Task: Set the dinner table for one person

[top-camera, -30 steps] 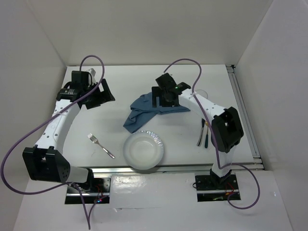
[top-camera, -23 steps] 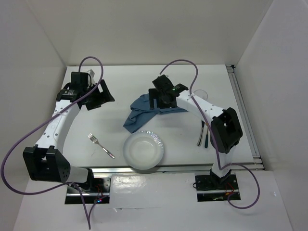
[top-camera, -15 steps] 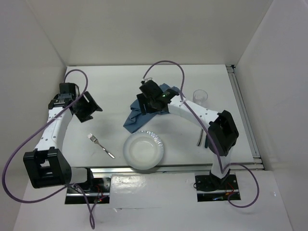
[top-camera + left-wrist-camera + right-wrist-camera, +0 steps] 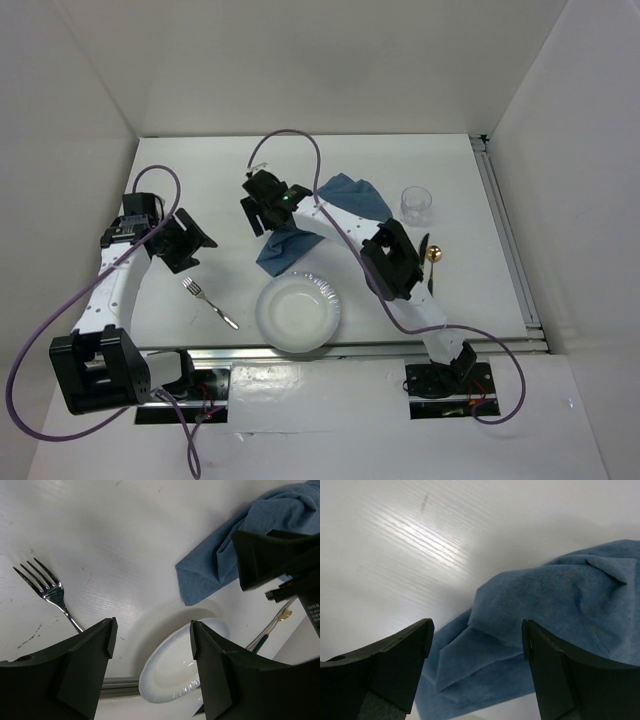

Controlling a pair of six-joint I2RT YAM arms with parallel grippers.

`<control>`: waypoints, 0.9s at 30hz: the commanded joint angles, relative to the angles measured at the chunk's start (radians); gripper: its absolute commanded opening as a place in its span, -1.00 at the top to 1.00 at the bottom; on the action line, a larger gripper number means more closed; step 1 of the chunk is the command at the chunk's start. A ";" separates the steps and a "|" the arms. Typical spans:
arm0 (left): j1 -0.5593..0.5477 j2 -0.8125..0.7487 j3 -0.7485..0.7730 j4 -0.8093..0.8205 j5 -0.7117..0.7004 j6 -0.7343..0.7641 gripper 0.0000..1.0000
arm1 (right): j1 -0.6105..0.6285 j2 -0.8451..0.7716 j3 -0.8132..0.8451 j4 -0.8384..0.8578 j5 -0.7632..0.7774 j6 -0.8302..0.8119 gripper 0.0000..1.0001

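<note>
The white dinner table (image 4: 225, 165) holds a crumpled blue cloth (image 4: 350, 196), a white plate (image 4: 298, 312) at the front middle, and a silver fork (image 4: 210, 303) left of the plate. My right gripper (image 4: 262, 212) is open and empty, just above the cloth's left end. The right wrist view shows the cloth (image 4: 545, 615) between and beyond its open jaws (image 4: 477, 645). My left gripper (image 4: 186, 242) is open and empty above the table, behind the fork. The left wrist view shows the fork (image 4: 47, 590), the plate (image 4: 182, 667) and the cloth (image 4: 220, 567) past my left gripper (image 4: 152, 645).
A clear cup (image 4: 416, 204) stands at the back right. A gold spoon (image 4: 433, 254) and a dark-handled utensil (image 4: 430, 283) lie on the right, partly under the right arm. Metal rails run along the right edge (image 4: 505, 235) and the front edge.
The right arm swung left across the cloth from its right end to its left end, uncovering the cup and spoon. The left gripper moved nearer, toward the fork.
</note>
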 commanded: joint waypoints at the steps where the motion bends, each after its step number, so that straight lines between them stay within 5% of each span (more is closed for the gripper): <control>1: 0.006 -0.031 -0.022 0.015 0.028 -0.013 -0.54 | 0.005 0.033 0.085 -0.018 0.096 -0.014 -0.60; 9: 0.006 -0.031 -0.031 0.015 0.048 -0.003 -0.61 | 0.005 0.087 0.108 -0.030 0.172 -0.014 0.01; 13: 0.006 -0.010 -0.065 0.064 0.123 0.006 -0.69 | 0.005 0.052 0.117 -0.030 0.193 -0.014 1.00; 22: -0.186 0.165 -0.080 0.196 0.184 -0.087 -0.69 | -0.035 -0.261 -0.062 0.025 0.100 0.024 1.00; 27: -0.206 0.300 -0.080 0.291 0.213 -0.157 -0.72 | -0.075 -0.413 -0.251 0.036 0.051 0.061 1.00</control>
